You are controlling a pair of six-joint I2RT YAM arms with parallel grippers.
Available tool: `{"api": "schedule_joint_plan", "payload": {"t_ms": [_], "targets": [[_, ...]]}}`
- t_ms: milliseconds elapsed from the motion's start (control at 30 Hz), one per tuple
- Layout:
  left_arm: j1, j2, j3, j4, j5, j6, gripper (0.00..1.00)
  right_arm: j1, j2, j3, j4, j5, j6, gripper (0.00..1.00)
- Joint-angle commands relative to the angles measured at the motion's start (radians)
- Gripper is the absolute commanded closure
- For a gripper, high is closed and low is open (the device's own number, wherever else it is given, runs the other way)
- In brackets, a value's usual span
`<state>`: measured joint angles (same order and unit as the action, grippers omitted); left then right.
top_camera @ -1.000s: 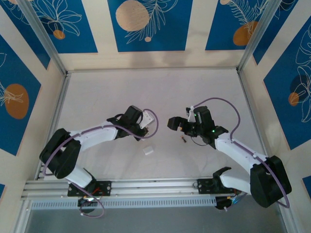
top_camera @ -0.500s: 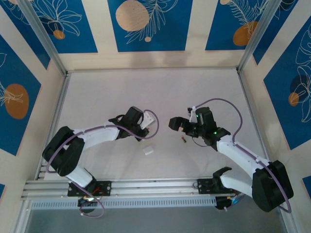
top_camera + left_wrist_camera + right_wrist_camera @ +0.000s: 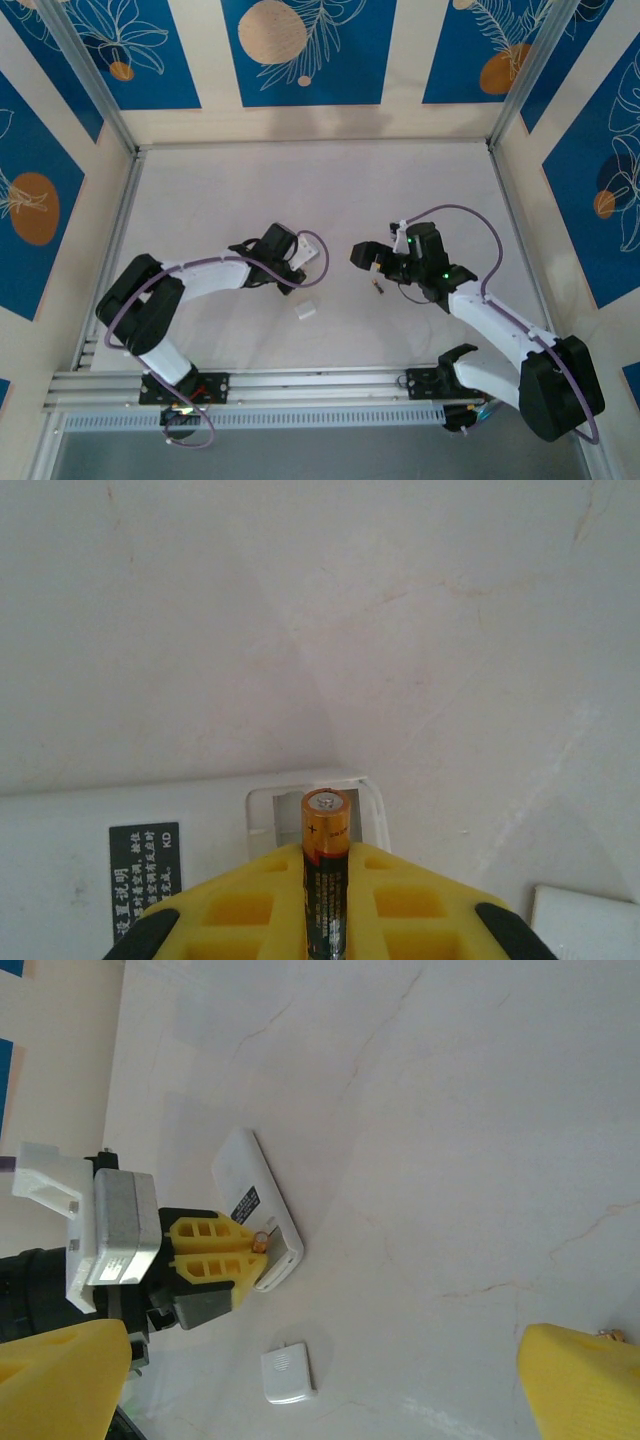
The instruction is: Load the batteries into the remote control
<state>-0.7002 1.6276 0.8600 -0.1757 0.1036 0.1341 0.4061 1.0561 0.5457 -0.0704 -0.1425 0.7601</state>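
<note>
The left tool (image 3: 325, 890) is clenched on a battery (image 3: 326, 825). The battery's gold-orange end sits over the open compartment (image 3: 268, 815) at one end of the remote control (image 3: 60, 850), which lies flat on the tabletop (image 3: 300, 630). A loose white cover (image 3: 286, 1373) lies near that same end of the remote control. The right tool (image 3: 362, 256) is released, jaws wide, well apart from the remote control. The second battery (image 3: 379, 289) lies on the tabletop, farther from the remote control than the cover.
</note>
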Motion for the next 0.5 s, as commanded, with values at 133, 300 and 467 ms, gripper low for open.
{"api": "schedule_joint_plan", "payload": {"t_ms": [133,300,467], "targets": [[0.008,0.029,0.025,-0.037,0.002,-0.021,0.86,-0.01,-0.024,-0.029,0.004,-0.034,-0.001,0.01],[0.009,0.029,0.04,-0.055,-0.001,-0.02,0.86,-0.015,-0.024,-0.038,0.012,-0.039,0.001,0.01],[0.009,0.027,0.092,-0.132,-0.014,0.017,0.87,-0.014,-0.021,-0.05,0.032,-0.043,0.005,0.01]]}}
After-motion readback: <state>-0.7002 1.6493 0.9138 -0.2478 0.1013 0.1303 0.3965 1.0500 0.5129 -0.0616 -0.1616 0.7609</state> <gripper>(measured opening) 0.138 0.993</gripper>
